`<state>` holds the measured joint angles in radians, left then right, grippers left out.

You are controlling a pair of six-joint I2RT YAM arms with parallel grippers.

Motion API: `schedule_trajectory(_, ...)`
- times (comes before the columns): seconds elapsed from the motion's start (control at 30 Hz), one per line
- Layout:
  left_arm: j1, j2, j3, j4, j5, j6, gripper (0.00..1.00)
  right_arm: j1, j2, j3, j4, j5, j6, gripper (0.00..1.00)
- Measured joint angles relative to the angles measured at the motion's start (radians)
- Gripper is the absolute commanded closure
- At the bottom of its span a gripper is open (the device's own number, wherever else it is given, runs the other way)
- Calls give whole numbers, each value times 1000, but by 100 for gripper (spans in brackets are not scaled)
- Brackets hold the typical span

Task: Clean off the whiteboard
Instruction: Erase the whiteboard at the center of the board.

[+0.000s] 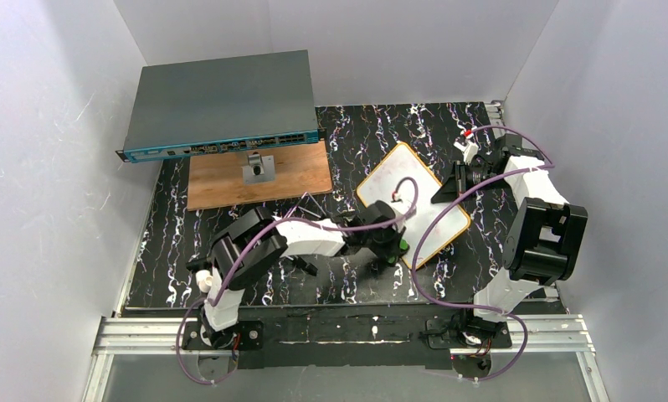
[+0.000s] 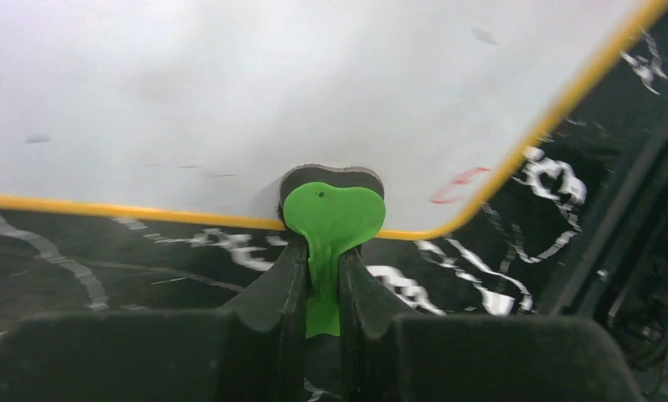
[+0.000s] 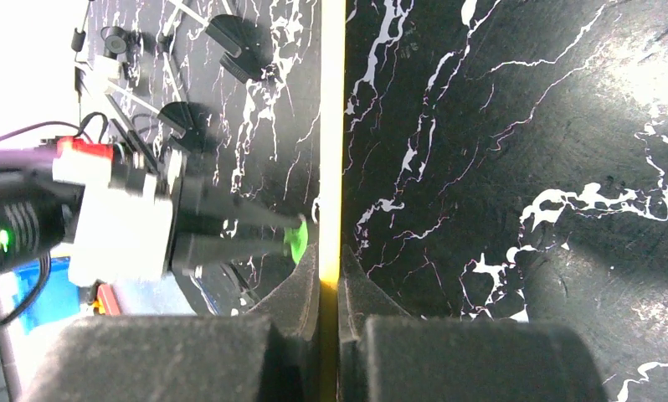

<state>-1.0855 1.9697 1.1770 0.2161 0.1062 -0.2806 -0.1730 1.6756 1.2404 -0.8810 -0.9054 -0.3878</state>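
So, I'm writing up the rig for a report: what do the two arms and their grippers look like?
The left arm and right arm have white links with black joint housings, and purple cables loop along each. The left gripper and right gripper each end in two dark, wedge-shaped fingers. A red connector sits at the left wrist.

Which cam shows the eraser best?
Left wrist: the green eraser sits at centre frame, pinched in the jaws, at the rim of the whiteboard. Top external shows only a green speck; right wrist shows a sliver beside the board's edge.
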Motion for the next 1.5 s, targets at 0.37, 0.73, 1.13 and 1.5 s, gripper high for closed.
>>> schedule_trajectory(0.37,134,-1,23,-74,33,38,100,-2,-15,-25,39,-18,56,99)
schedule_trajectory(0.73,58,-19,17,-101,53,230,100,-52,-20,-74,118,-61,150,99)
schedule_trajectory(1.13,59,-23,19,-111,108,309,100,-98,-20,-86,167,-109,191,99)
schedule_trajectory(1.5,47,12,103,-221,185,349,100,-93,-20,-93,177,-111,192,99)
